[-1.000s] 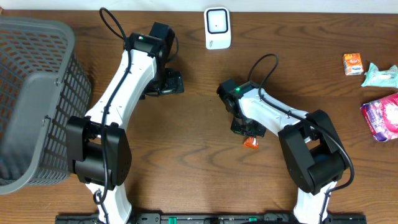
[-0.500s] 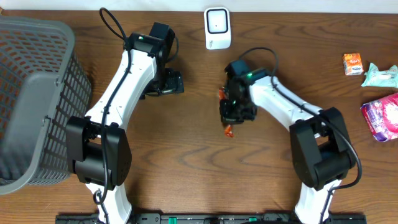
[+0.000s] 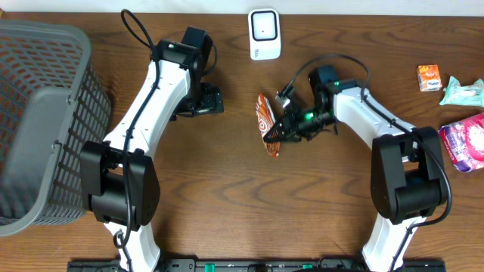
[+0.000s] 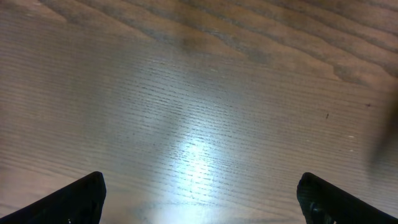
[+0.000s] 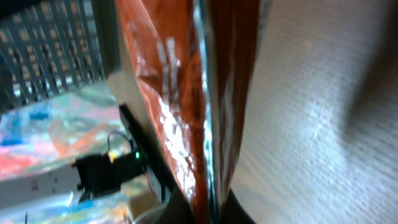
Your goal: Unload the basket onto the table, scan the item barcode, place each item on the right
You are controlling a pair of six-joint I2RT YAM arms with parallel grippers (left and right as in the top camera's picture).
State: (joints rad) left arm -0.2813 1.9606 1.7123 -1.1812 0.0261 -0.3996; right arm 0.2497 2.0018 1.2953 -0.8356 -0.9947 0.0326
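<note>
Orange packet (image 3: 265, 121), gripped, near white scanner (image 3: 264, 34).
Right gripper (image 3: 280, 131) closed on it; left gripper (image 3: 206, 100) spread wide, holding nothing.

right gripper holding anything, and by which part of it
Yes: the right gripper is shut on the orange snack packet, pinching a thin edge or seam on its side. The left gripper is open and empty.

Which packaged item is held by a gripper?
The orange snack packet, clamped in the right gripper; the orange carton, teal pack and pink pack lie apart, far right.
</note>
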